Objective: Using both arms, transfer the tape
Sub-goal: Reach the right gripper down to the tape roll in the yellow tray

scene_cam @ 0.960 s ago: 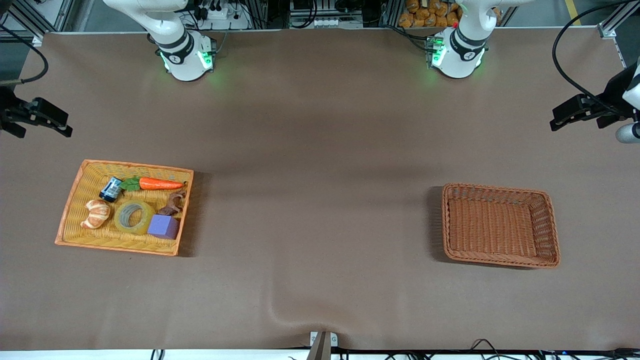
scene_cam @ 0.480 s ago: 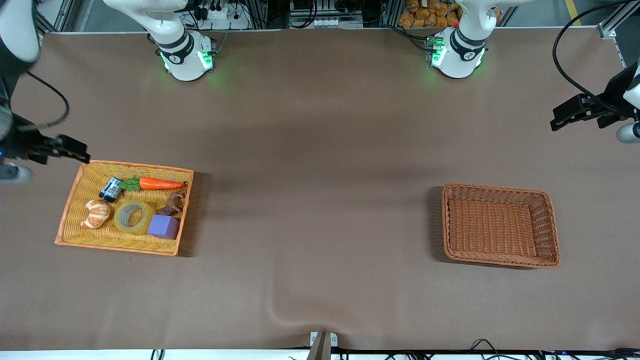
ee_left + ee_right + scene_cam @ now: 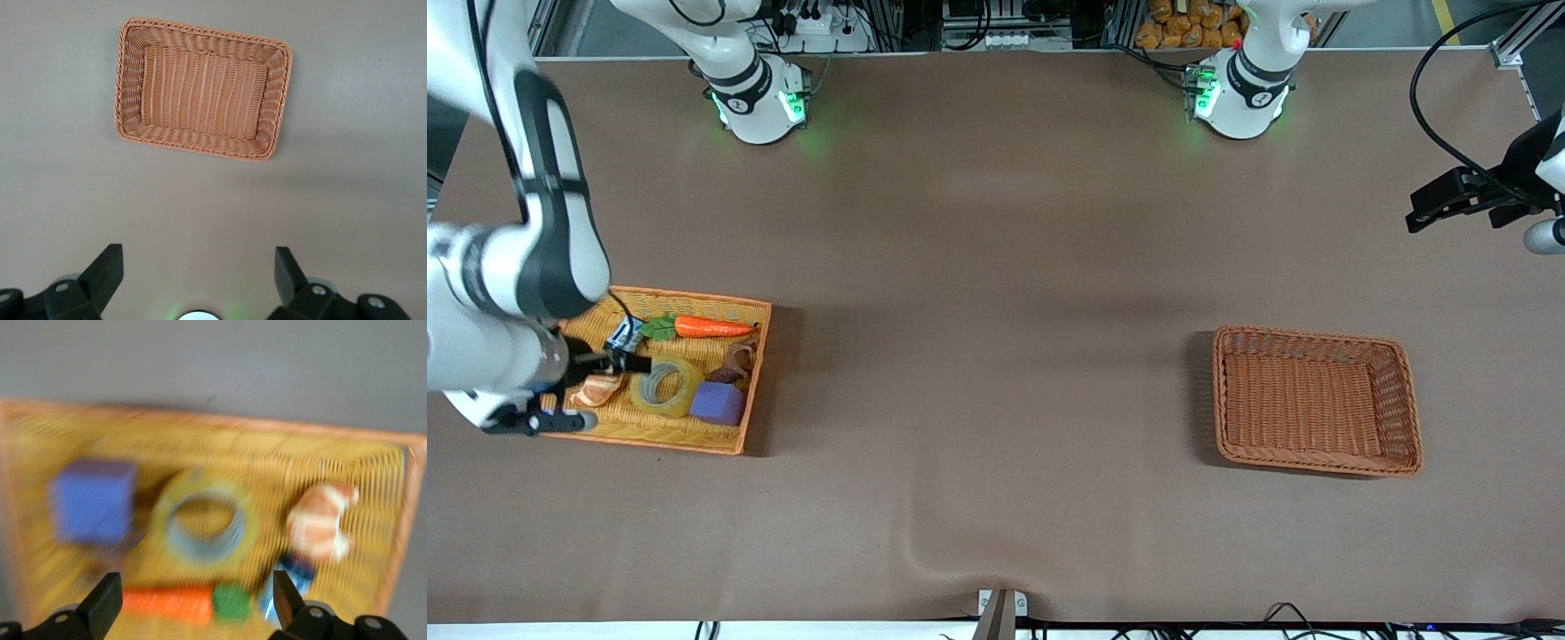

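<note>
The right tool [image 3: 618, 363] hangs over the yellow basket [image 3: 729, 438] at the right arm's end of the tabletop [image 3: 996, 267], its fingers [image 3: 103, 603] spread wide with nothing between them. Just beside that tool, lower in the basket, lies the tape [image 3: 665, 386], flat on the weave, hole facing up. From the right wrist view the tape [image 3: 205, 522] sits between the two open fingers, well below them and untouched. Touching the tape on the side away from the tool is the purple cube [image 3: 718, 403]. The carrot [image 3: 703, 327] lies along the basket's edge nearest the robot bases, with the small blue can [image 3: 624, 335] at its leafy end, just by the tool. The croissant [image 3: 596, 389] peeks out from under the right arm's wrist. A brown curled piece [image 3: 735, 361] rests between carrot and cube.

Over at the other end, the left tool [image 3: 1418, 213] waits above bare tabletop, fingers [image 3: 105, 270] wide apart and empty. The brown wicker basket [image 3: 1405, 400] sits well apart from it, nearer the front camera, with nothing in it.
</note>
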